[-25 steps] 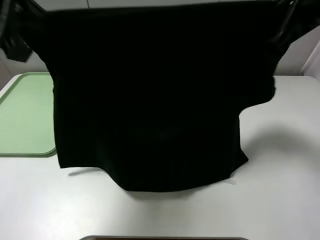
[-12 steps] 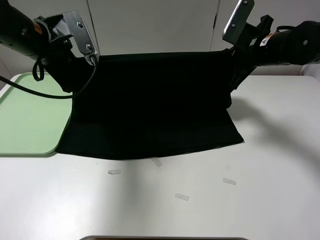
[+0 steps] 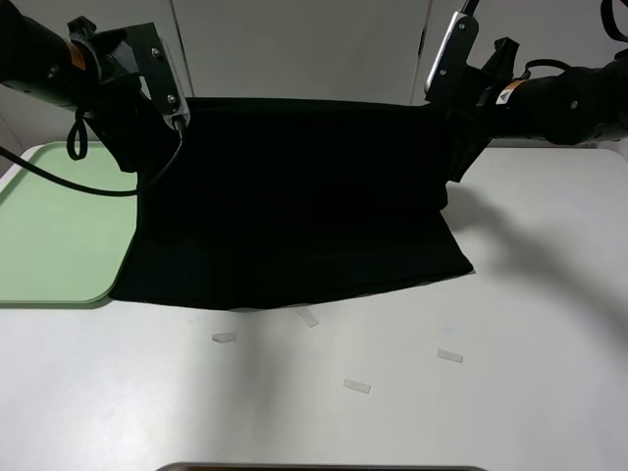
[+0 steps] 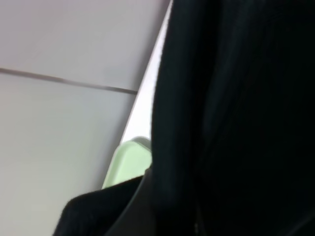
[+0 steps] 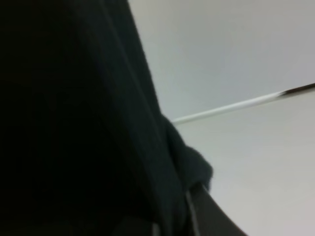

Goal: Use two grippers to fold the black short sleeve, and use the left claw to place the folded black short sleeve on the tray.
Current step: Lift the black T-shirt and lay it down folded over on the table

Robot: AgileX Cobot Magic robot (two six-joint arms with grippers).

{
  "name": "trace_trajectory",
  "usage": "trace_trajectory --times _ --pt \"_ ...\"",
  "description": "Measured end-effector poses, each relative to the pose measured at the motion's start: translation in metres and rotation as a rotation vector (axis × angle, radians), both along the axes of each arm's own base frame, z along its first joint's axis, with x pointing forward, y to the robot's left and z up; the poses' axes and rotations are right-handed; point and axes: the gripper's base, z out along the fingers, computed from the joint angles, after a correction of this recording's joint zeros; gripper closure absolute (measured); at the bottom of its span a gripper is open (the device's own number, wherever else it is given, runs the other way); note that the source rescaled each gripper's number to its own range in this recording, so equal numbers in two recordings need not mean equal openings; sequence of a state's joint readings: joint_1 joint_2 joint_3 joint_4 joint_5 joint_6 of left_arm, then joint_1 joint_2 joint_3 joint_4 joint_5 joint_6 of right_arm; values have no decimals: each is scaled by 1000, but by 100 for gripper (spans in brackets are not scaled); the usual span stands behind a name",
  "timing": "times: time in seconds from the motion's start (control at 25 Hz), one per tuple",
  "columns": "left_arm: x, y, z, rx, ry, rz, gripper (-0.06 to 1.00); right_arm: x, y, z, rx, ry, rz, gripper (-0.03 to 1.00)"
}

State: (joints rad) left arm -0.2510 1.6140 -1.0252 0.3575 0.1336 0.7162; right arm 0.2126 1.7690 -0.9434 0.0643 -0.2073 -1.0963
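Tray [image 3: 49, 226]: pale green, flat on the table [image 3: 549, 392] at the far left. Its left part runs out of the high view. The near left corner of the shirt lies over its right rim.
Left arm [image 3: 39, 64]: black, enters from the upper left, above the far edge of the tray. A silver-grey left camera block [image 3: 162, 69] sits on the wrist. A black cable [image 3: 69, 186] loops below it over the tray.
Left gripper [image 3: 147, 128]: at the far left corner of the shirt, raised off the table. Jaws clamped together on the shirt. Black on black, so their outline cannot be told from the cloth.
Shirt [image 3: 294, 206]: black, spread wide between the two grippers. The far edge is held up and stretched almost straight from left to right. The cloth slopes down toward the near side, where the hem rests on the table. In both wrist views, cloth close to the lens fills most of the picture. A corner of the tray shows past it in the left wrist view.
Strips [image 3: 357, 386]: four small pale strips on the table, near of the hem and apart from one another. The farthest lies just beside the hem.
Right gripper [image 3: 461, 132]: at the far right corner of the shirt, raised off the table. Jaws clamped together on the shirt.
Right arm [image 3: 569, 98]: black, enters from the upper right. It carries the right camera block [image 3: 446, 49].
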Motion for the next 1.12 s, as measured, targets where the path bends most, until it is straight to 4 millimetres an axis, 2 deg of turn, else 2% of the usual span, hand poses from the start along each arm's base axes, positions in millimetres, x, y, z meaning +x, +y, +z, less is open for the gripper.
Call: trace_trajectory --times 0.16,0.56,0.68,0.76,0.8,0.92,0.96,1.0,1.04,1.12 --pt "-6 3 -10 75 54 -47 87 -8 -1 -12 -28 157 9 96" --pt "-53 13 -72 262 270 -237 87 -29 3 -43 -18 512 -4 96" --pt "-61 15 -80 291 299 -276 87 -36 4 -52 -9 629 -10 96" --pt "-65 18 -83 312 334 -281 85 -40 3 -58 -18 699 -6 89" --pt "-68 23 -84 336 376 -276 83 -40 3 -58 -18 699 -6 89" --pt "-77 36 -89 404 496 -264 64 -43 -10 -63 -47 761 -20 54" --pt "-78 38 -89 408 505 -263 56 -42 -12 -63 -42 763 -29 35" --pt "-78 38 -89 410 509 -261 45 -43 -12 -63 -23 767 -40 11" --pt "-78 38 -89 406 507 -255 36 -43 -11 -63 -13 773 -49 5" --pt "-77 37 -89 392 491 -243 23 -43 -11 -63 -2 776 -62 0"
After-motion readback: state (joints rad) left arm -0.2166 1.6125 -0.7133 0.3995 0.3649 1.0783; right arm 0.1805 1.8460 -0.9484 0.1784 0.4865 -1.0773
